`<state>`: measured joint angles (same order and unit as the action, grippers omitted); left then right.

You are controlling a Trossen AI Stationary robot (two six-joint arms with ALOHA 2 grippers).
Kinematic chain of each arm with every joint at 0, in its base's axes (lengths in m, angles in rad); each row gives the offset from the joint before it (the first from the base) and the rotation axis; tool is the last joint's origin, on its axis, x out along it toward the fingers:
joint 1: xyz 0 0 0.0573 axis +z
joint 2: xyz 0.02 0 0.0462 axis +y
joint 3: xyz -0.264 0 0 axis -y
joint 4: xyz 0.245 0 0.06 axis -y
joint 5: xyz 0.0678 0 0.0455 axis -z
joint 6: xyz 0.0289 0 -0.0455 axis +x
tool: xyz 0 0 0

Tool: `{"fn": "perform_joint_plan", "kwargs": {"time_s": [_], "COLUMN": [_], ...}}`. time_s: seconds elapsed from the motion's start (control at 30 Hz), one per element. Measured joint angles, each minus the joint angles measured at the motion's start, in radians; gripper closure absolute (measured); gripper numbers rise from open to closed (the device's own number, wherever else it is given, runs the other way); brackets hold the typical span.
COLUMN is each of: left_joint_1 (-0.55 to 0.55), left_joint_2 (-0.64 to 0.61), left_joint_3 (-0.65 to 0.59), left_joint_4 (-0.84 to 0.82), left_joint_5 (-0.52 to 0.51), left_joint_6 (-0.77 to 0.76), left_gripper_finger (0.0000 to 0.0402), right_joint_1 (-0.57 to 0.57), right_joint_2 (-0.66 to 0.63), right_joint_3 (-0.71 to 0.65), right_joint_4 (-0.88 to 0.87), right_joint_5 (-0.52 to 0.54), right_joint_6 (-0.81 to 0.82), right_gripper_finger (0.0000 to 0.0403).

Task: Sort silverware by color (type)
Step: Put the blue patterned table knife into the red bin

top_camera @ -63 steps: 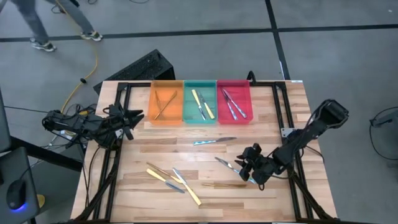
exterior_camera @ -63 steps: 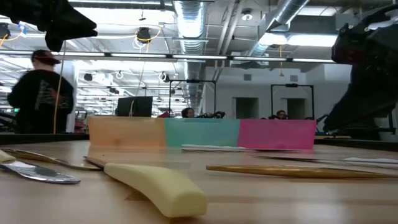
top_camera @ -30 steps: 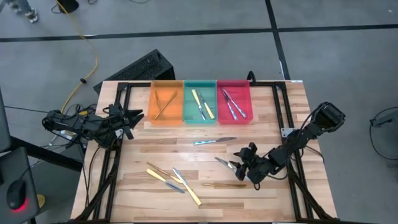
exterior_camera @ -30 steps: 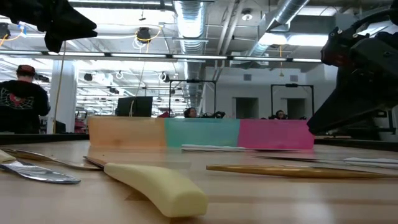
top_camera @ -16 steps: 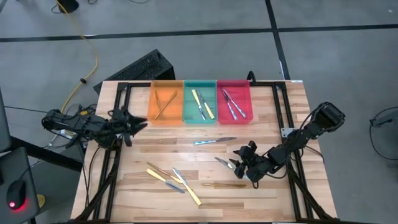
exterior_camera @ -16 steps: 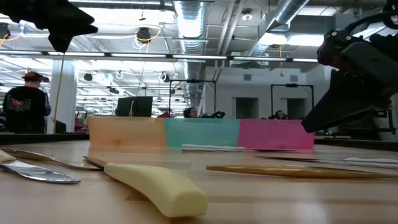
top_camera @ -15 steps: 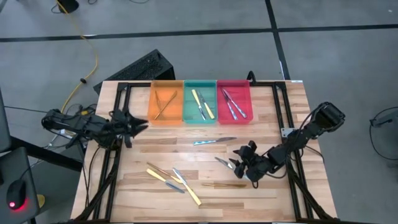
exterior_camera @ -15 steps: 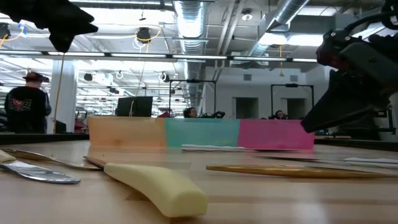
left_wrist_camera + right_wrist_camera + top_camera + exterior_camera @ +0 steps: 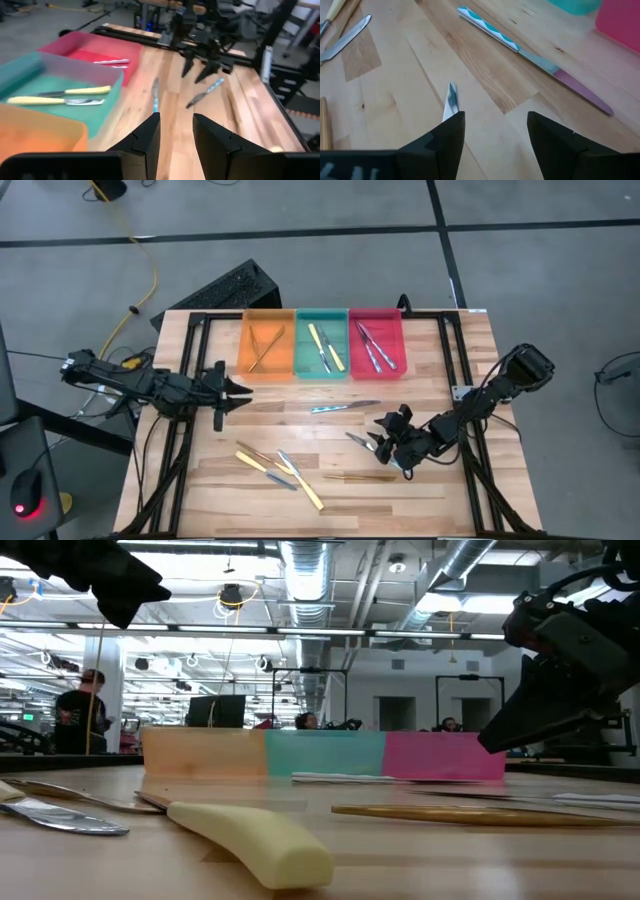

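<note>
Right claw [image 9: 386,442] spread wide and empty, low over the desk [image 9: 450,360], one finger by the tip of a silver blue-handled utensil [image 9: 360,443] lying slantwise just beside it. Much nearer than the left claw [image 9: 243,392], parted narrowly, empty, well apart near the orange tray [image 9: 246,330].

Silverware [image 9: 345,408] scattered flat on wood; some in trays [image 9: 322,372].

No text, label, brand, number or sign can be read anywhere in these views, neither on the table, the trays, the utensils nor in the room behind.
</note>
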<state>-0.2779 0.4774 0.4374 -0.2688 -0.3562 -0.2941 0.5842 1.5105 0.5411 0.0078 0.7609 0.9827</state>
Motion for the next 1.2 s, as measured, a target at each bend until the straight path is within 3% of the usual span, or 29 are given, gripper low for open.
{"fn": "perform_joint_plan", "kwargs": {"time_s": [0.33,0.53,0.9,1.2], "left_joint_1": [0.0,0.0,0.0,-0.001], "left_joint_2": [0.064,0.11,0.177,0.187], "left_joint_3": [0.0,0.0,0.0,0.002], "left_joint_4": [0.081,0.082,0.112,0.087], "left_joint_5": [0.135,0.152,0.15,0.166], "left_joint_6": [0.039,0.09,0.118,0.118], "left_gripper_finger": [0.0301,0.0288,0.0217,0.0211], "right_joint_1": [-0.005,-0.005,-0.005,-0.005], "right_joint_2": [0.0,0.0,0.0,0.0], "right_joint_3": [0.0,0.0,0.0,0.0], "right_joint_4": [0.0,0.0,0.0,0.0], "right_joint_5": [-0.002,-0.003,-0.003,-0.003], "right_joint_6": [-0.023,-0.023,-0.023,-0.043], "right_gripper_finger": [0.0163,0.0163,0.0163,0.0163]}}
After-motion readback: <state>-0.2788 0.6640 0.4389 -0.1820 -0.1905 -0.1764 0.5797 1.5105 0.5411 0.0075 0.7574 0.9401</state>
